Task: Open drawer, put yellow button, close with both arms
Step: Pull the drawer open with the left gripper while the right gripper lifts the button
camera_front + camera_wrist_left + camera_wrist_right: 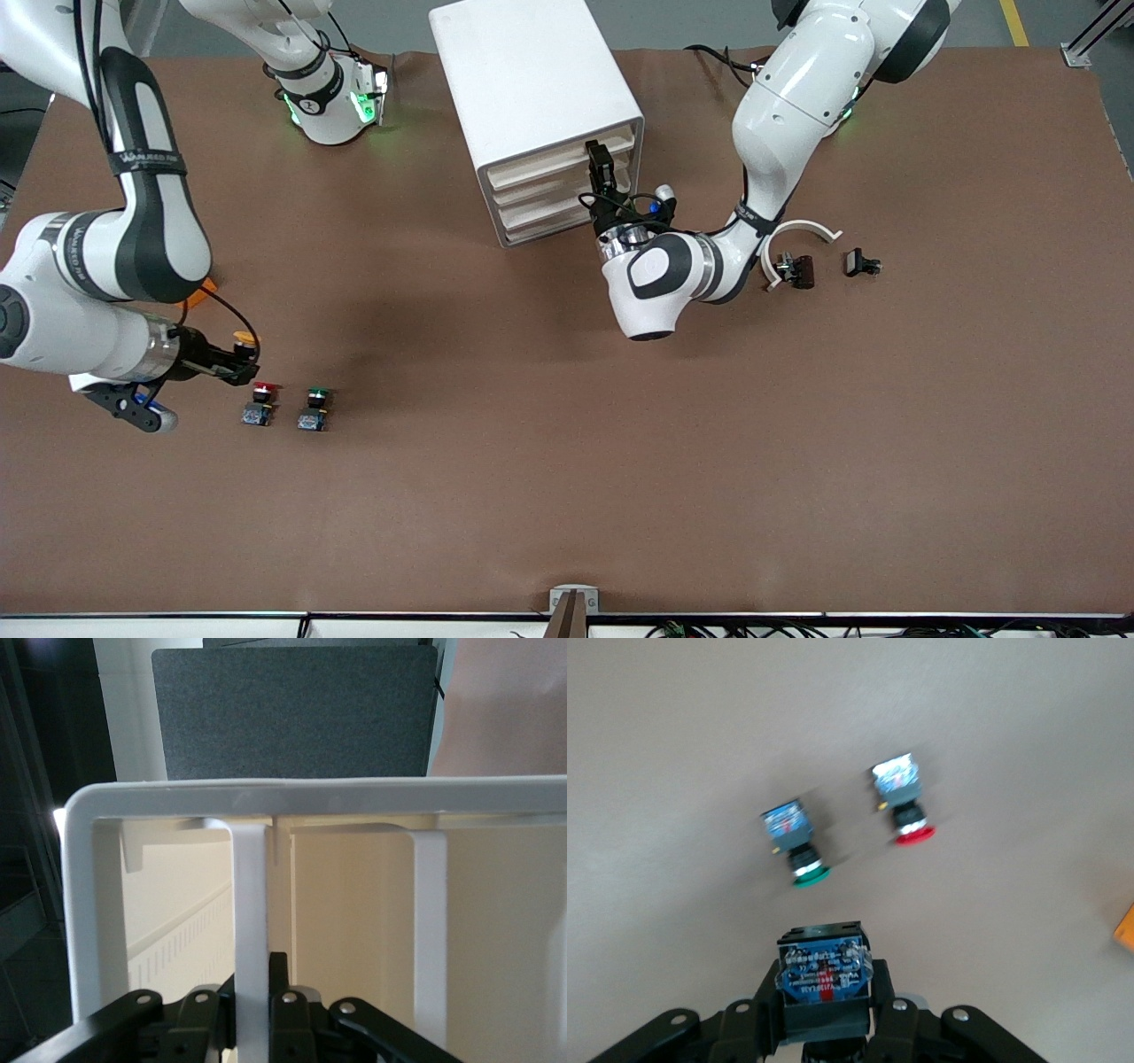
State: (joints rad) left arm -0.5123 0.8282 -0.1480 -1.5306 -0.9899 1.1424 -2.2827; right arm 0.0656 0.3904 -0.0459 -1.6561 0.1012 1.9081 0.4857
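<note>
The yellow button (241,337), a small push button with a round yellow-orange cap, is held in the right gripper (237,361) above the brown table (567,461), toward the right arm's end. The right wrist view shows the button's blue-grey block base (823,973) clamped between the two black fingers (764,1014), with its printed label facing the camera. On the table just beside the gripper lie two more push buttons: a red-capped button (260,403) and a green-capped button (314,409), side by side and close together but not touching.

The white drawer cabinet (536,106) stands near the middle of the table, farther from the front camera than the buttons. The left gripper (602,182) is at the cabinet's drawer fronts, its fingers closed on a white vertical bar of a drawer handle (251,930); the left wrist view shows that bar pinched between the black fingers (282,1010), with a pale drawer front close up.

Toward the left arm's end of the table lie a white curved piece (797,239), a small dark part (795,269) touching it, and a small black part (860,263) a little apart.
</note>
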